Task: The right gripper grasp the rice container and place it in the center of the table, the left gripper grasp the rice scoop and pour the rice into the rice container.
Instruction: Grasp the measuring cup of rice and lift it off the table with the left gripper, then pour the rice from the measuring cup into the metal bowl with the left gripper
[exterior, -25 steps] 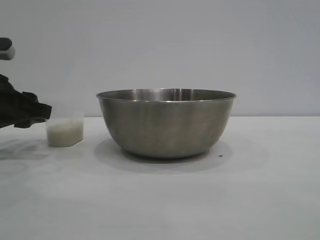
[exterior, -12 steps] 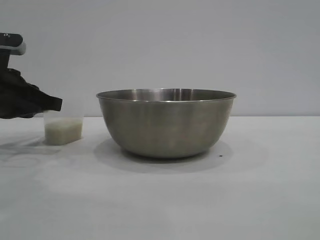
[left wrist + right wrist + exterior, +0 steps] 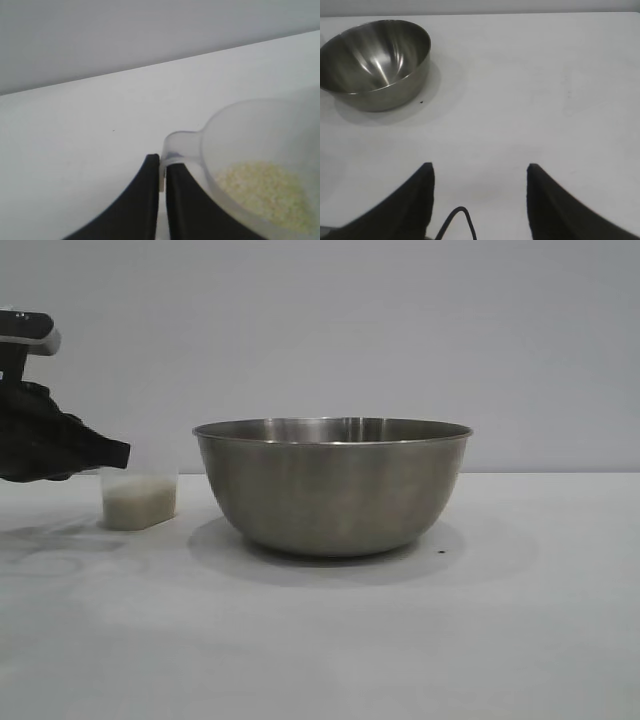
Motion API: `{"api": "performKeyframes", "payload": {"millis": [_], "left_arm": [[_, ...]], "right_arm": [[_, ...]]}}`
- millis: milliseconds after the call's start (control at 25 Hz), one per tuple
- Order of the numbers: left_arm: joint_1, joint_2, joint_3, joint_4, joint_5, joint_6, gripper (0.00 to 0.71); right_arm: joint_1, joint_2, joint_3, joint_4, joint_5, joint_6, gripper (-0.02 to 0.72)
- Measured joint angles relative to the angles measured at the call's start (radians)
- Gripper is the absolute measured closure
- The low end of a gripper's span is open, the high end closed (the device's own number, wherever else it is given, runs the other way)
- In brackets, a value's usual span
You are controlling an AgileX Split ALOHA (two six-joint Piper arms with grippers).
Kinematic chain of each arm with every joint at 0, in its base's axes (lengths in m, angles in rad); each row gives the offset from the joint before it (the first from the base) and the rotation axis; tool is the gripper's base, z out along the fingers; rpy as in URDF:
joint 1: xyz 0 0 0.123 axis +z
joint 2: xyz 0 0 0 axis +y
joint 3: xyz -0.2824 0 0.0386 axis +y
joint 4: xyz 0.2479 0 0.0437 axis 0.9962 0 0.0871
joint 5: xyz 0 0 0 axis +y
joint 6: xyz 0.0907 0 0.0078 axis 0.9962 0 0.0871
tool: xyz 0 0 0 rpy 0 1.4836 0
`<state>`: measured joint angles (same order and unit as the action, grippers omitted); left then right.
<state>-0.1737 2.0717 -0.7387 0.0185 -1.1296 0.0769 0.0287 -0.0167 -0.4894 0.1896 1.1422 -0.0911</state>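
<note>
White table [image 3: 320,640] is carrying the rice container [image 3: 333,486] at its center. I'm clamping my left gripper [image 3: 161,172] on the rice scoop [image 3: 139,499]'s handle, left of it, rice [image 3: 265,192] inside. My right gripper [image 3: 480,172] is hanging half-spread, holding nothing.

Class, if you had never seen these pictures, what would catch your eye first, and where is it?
The big steel rice container dominates the middle of the white table. To its left, the left gripper is shut on the handle of the clear rice scoop, with rice in its bottom. The right gripper hangs open, far from the bowl.
</note>
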Motion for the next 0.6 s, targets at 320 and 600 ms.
{"api": "performKeyframes", "payload": {"millis": [320, 600], "left_arm": [[0.000, -0.092, -0.010, 0.089, 0.001, 0.024, 0.710], [0.000, -0.145, -0.129, 0.250, 0.025, 0.056, 0.710]], "right_arm": [[0.000, 0.000, 0.000, 0.000, 0.000, 0.000, 0.348], [0.000, 0.000, 0.000, 0.000, 0.000, 0.000, 0.348]]}}
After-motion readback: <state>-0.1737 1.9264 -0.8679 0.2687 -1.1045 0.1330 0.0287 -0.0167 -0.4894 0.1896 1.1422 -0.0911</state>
